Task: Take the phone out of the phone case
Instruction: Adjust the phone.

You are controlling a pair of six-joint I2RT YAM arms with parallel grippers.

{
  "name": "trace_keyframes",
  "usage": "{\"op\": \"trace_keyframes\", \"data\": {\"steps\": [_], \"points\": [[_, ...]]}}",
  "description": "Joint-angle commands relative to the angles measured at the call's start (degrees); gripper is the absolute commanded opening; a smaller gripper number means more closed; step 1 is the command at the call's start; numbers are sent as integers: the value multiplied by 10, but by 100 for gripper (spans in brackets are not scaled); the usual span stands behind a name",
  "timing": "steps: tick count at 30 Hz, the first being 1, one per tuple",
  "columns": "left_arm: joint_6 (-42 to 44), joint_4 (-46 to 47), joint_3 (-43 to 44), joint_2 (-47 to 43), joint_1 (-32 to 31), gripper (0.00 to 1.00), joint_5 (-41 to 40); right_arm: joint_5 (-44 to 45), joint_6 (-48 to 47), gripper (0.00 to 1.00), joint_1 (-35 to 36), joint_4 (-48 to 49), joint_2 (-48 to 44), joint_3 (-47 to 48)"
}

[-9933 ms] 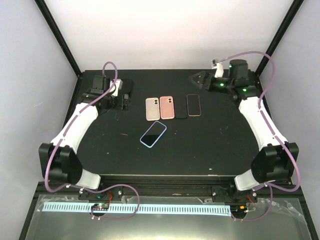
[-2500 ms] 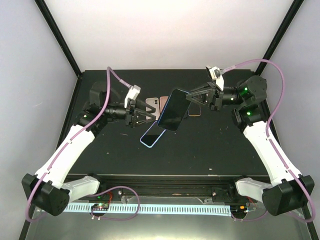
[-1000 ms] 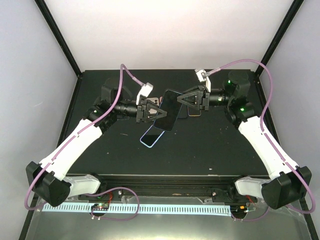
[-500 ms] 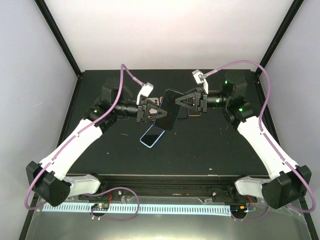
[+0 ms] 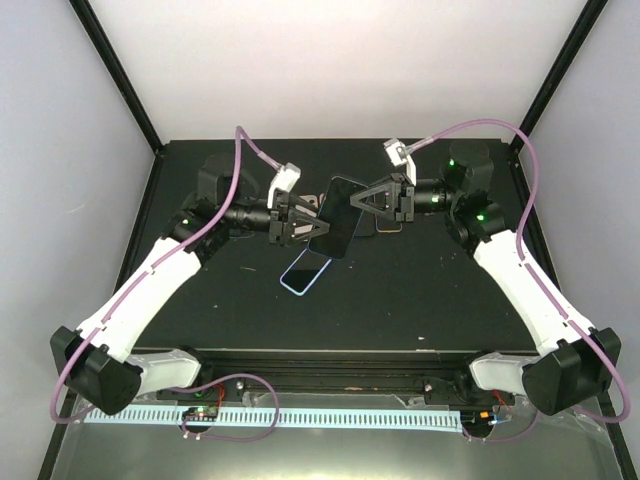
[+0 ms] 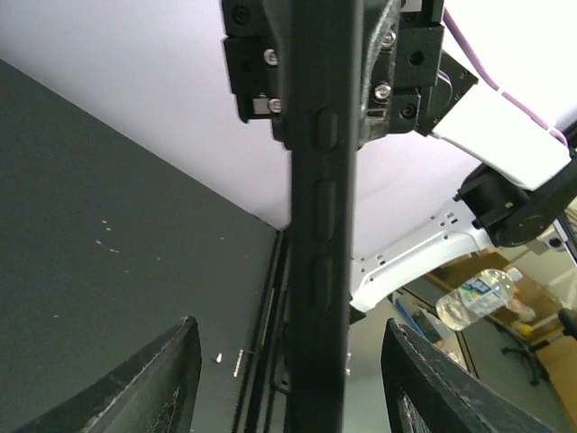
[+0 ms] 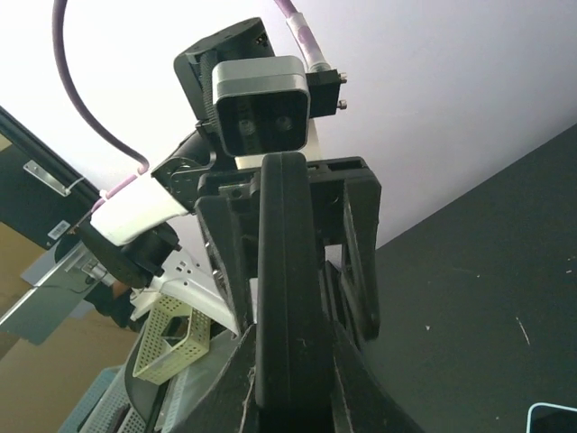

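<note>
A phone in a black phone case (image 5: 335, 226) hangs tilted in the air above the table's far middle, dark screen up. My right gripper (image 5: 364, 206) is shut on its right end; in the right wrist view the case edge (image 7: 287, 298) sits pinched between the fingers of that gripper (image 7: 293, 365). My left gripper (image 5: 308, 228) is at the case's left end. In the left wrist view its fingers (image 6: 158, 388) stand open on either side of the case edge (image 6: 321, 207), with a gap on each side.
A phone with a pale blue rim (image 5: 306, 268) lies on the black table (image 5: 420, 290) below the held one. Pink-backed phones (image 5: 303, 209) and a gold-rimmed phone (image 5: 389, 222) lie at the back, partly hidden by the grippers.
My left gripper has partly closed and moved up to the case's left end. The right gripper has closed on the case, which now hangs in the air.
</note>
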Motion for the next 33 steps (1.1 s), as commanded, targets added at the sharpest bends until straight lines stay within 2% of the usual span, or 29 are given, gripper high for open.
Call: {"op": "trace_keyframes", "data": {"steps": [1, 5, 14, 19, 33], "points": [[48, -30, -5, -30, 44, 57, 20, -32, 56, 1, -14, 73, -15, 15], [60, -41, -35, -49, 78, 57, 54, -53, 78, 1, -17, 99, -26, 8], [56, -27, -91, -103, 76, 57, 82, -53, 101, 1, -18, 135, -33, -8], [44, -11, -103, -119, 71, 60, 101, -43, 100, 1, -19, 135, -31, -13], [28, -17, -74, -98, 52, 53, 14, -36, 104, 1, -18, 139, -28, -12]]}}
